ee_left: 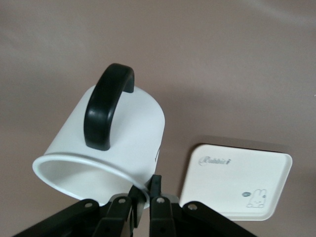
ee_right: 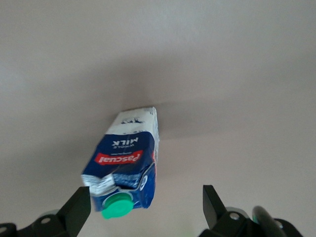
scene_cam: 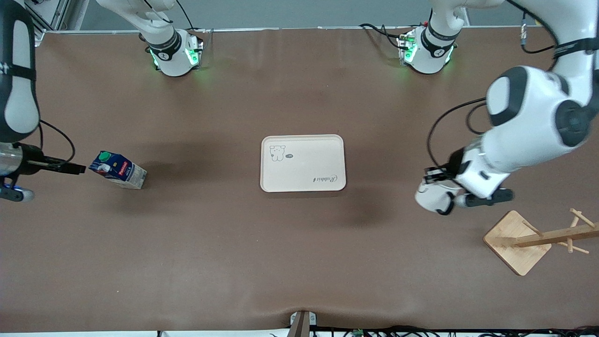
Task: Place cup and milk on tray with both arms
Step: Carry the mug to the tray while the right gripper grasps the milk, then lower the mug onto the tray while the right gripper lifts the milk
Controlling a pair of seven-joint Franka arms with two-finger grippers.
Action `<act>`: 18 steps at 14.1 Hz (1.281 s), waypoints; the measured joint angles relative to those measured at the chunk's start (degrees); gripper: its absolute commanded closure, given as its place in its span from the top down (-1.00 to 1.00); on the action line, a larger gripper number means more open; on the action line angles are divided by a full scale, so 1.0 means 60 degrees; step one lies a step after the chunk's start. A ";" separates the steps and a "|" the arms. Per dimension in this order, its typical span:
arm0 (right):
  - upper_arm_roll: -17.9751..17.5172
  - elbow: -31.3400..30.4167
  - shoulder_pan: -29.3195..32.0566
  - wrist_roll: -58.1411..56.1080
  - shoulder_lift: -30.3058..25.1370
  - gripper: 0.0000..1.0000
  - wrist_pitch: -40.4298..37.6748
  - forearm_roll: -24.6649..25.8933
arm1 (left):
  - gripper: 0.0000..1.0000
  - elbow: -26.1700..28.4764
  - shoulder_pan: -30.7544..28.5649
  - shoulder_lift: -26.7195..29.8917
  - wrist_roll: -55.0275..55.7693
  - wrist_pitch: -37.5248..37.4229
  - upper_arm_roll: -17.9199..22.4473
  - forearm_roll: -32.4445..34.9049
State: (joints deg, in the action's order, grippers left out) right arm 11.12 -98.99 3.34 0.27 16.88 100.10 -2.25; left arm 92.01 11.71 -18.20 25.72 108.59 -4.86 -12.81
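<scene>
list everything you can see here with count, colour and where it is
milk carton: 1, dark blue with green cap, standing on the table toward the right arm's end
tray: 1, cream, mid-table, nothing on it
mug: 1, white with black handle, held by its rim in the air
wooden rack: 1, light wood, toward the left arm's end
table: 1, brown
left gripper: shut on the mug's rim, up near the rack
right gripper: open, beside the milk carton
</scene>
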 measured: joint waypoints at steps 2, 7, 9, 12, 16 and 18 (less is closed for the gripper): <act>0.0002 -0.0317 0.0066 -0.0019 -0.0008 1.00 0.0046 -0.0234 | -1.00 -0.0133 0.0730 -0.0400 0.1656 0.0010 -0.0007 0.0003; -0.0005 -0.0419 0.0077 -0.0047 -0.0127 1.00 -0.0200 -0.0891 | -1.00 -0.0590 0.1848 -0.1431 0.4325 0.0022 -0.0016 -0.0054; -0.0023 -0.0463 0.0074 -0.0046 -0.0192 1.00 -0.0288 -0.0918 | -1.00 -0.0651 0.2088 -0.1758 0.4713 0.0031 -0.0016 -0.0544; -0.0049 -0.0943 0.0070 0.0194 -0.0365 1.00 0.0560 -0.1104 | -1.00 -0.0690 0.2263 -0.2118 0.4935 0.0036 -0.0016 -0.1446; -0.0113 -0.1949 -0.0024 0.0301 -0.0767 1.00 0.1620 -0.1152 | -1.00 -0.0720 0.2555 -0.2497 0.5345 0.0035 -0.0020 -0.2188; -0.0145 -0.2403 -0.0083 0.0322 -0.0976 1.00 0.2129 -0.1154 | -1.00 -0.0726 0.2715 -0.2704 0.5517 0.0034 -0.0022 -0.2480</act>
State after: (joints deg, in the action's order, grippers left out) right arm 10.25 -113.41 2.84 2.20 11.03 112.87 -9.17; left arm 87.65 28.00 -34.42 58.82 108.79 -5.00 -27.69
